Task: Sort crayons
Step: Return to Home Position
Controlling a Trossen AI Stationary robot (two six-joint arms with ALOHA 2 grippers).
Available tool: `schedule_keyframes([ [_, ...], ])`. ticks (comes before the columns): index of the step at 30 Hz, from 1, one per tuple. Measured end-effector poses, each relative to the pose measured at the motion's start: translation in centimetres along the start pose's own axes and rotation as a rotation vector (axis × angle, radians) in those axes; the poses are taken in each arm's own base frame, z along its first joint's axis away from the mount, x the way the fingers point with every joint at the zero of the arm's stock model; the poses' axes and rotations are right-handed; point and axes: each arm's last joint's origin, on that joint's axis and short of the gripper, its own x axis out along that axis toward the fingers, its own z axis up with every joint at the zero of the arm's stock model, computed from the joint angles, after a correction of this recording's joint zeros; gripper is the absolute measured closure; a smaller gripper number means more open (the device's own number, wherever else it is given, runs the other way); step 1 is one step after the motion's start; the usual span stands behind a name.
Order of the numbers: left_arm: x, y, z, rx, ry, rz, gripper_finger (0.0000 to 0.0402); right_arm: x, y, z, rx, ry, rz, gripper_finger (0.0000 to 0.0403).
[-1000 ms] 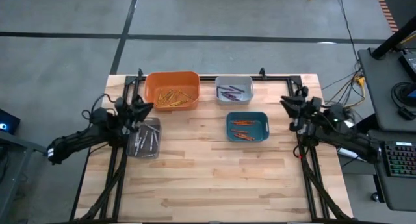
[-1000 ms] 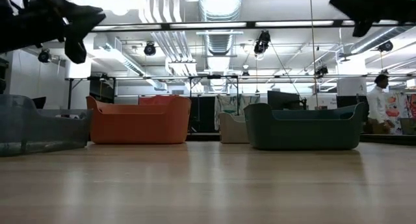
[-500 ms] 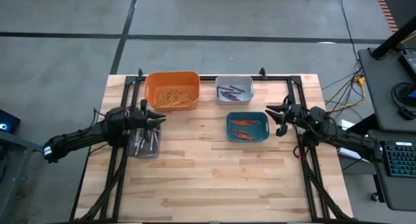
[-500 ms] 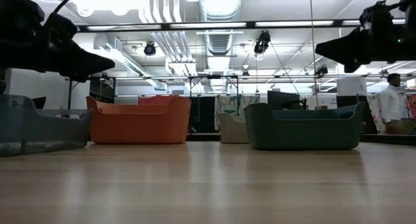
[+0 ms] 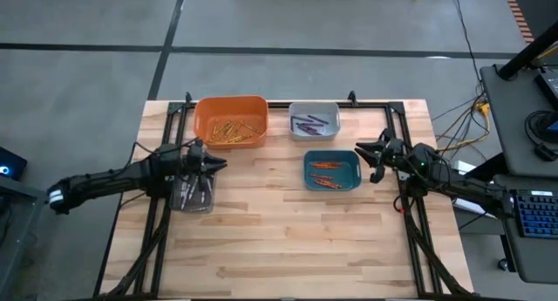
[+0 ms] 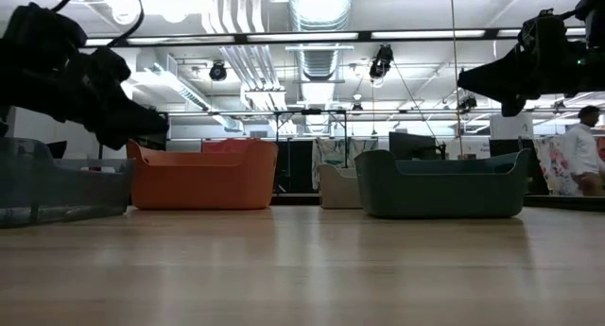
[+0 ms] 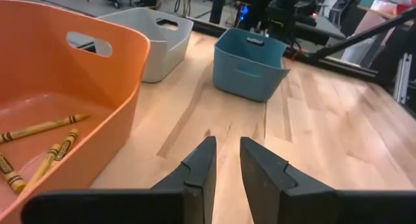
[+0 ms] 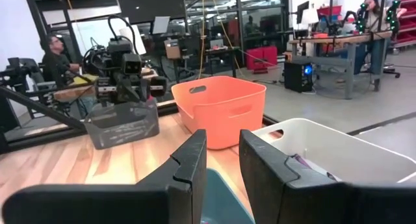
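The crayons lie sorted in bins. Yellow crayons (image 5: 228, 131) fill the orange bin (image 5: 230, 120), purple crayons (image 5: 309, 122) lie in the pale grey bin (image 5: 314, 119), orange-red crayons (image 5: 326, 174) in the teal bin (image 5: 332, 171), and grey crayons (image 5: 195, 190) in the clear bin (image 5: 193, 193). My left gripper (image 5: 218, 164) hovers over the clear bin's far right corner and points toward the table's right. Its fingers (image 7: 203, 164) stand a little apart around nothing. My right gripper (image 5: 364, 150) hangs at the teal bin's right rim, pointing left, open and empty (image 8: 223, 152).
Bare wooden tabletop (image 5: 288, 240) takes up the near half. Black frame rails (image 5: 166, 231) run along both sides and the far edge. People show in the room beyond the table (image 6: 586, 156) (image 8: 55, 55).
Both grippers have sunk toward the table. My left gripper has turned and has reached further right over the clear bin. My right gripper has come down and toward the teal bin, then kept still. No crayon has moved.
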Motion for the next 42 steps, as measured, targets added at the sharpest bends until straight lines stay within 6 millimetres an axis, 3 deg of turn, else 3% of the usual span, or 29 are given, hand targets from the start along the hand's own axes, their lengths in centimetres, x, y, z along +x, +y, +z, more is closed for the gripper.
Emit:
schedule_keyframes([
  [42, 0.39, 0.14, -0.44, 0.001, 0.056, 0.012, 0.0349, 0.01, 0.43, -0.10, 0.003, 0.007, 0.044, 0.0321],
])
